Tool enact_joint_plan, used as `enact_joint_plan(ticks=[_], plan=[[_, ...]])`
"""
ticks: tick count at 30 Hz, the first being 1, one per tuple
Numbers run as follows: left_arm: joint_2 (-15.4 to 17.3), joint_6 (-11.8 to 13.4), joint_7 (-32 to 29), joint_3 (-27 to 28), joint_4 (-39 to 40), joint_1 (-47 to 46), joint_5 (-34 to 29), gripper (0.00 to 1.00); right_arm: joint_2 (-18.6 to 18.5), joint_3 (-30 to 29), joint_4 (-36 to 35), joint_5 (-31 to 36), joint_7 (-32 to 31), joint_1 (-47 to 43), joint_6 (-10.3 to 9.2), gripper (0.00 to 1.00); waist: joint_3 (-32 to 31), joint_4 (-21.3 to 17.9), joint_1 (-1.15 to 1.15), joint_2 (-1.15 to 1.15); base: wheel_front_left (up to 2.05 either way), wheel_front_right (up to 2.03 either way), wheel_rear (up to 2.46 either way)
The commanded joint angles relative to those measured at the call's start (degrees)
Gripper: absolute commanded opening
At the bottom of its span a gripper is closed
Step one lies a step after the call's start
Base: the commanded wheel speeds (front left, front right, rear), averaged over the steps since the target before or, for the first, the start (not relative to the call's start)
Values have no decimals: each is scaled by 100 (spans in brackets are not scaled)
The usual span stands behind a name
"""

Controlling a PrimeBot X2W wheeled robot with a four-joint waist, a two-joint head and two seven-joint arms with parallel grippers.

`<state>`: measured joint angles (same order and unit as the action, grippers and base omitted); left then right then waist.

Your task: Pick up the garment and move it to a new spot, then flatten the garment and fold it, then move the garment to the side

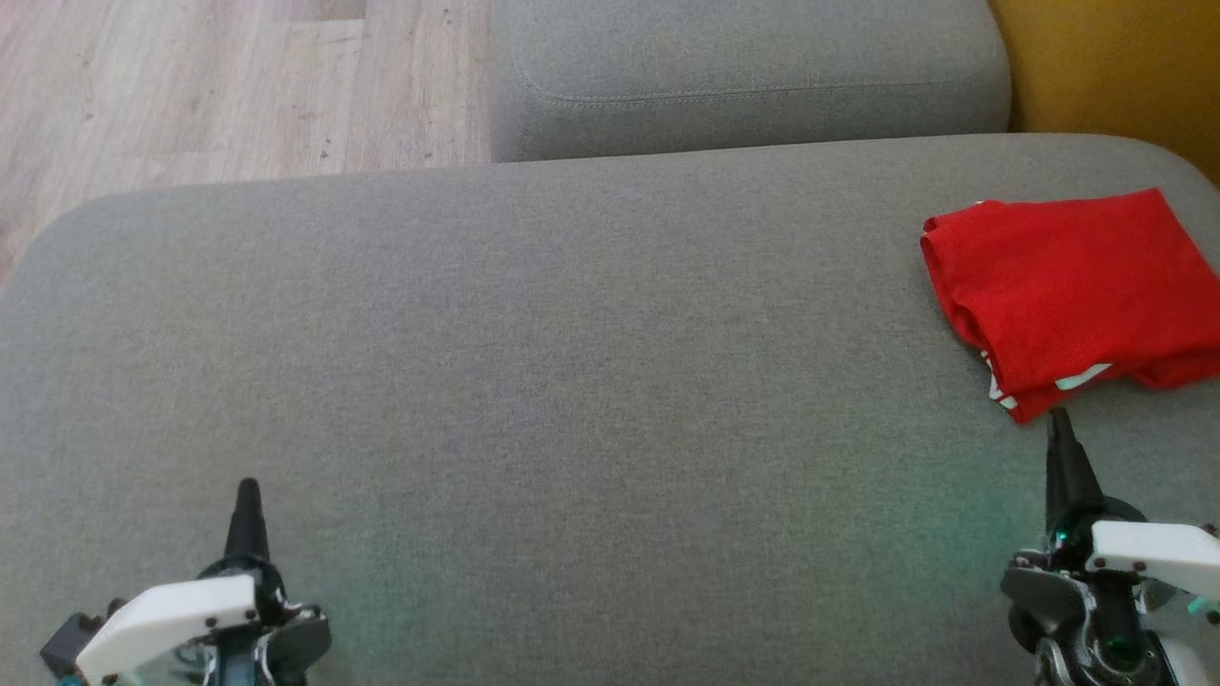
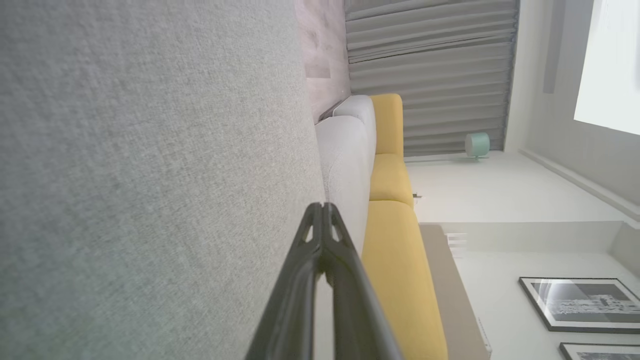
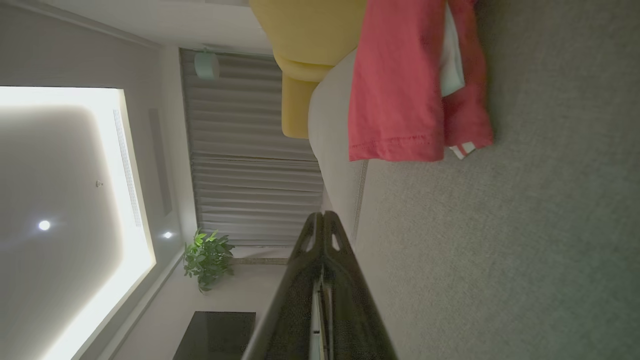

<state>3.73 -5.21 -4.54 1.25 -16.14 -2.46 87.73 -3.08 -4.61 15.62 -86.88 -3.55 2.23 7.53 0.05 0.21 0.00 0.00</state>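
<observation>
Notably, right wrist view adds a plant beyond the garment.

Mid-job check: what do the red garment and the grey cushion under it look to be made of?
Red garment: probably thin knit cloth, matte. It lies in soft folds and has a stitched hem.
Grey cushion: woven upholstery fabric, matte. A coarse flecked weave shows; the fibre itself is unclear.

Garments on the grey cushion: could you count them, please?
1: a folded red garment at the right end of the cushion, just beyond the right pincer; others could lie off-frame.
</observation>
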Motion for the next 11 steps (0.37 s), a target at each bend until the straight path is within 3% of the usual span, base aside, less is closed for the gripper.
enact_joint_plan(ticks=[1,11], plan=[[12,-96,-44,277,204,-314,131,0,-115,60,-176,-203,-57,307,-4,0,2,-4,0,0,0,0,0],[-52,-227,-161,486,209,-370,477,0,-109,-12,-170,-678,-150,380,-4,0,13,-21,0,0,0,0,0]])
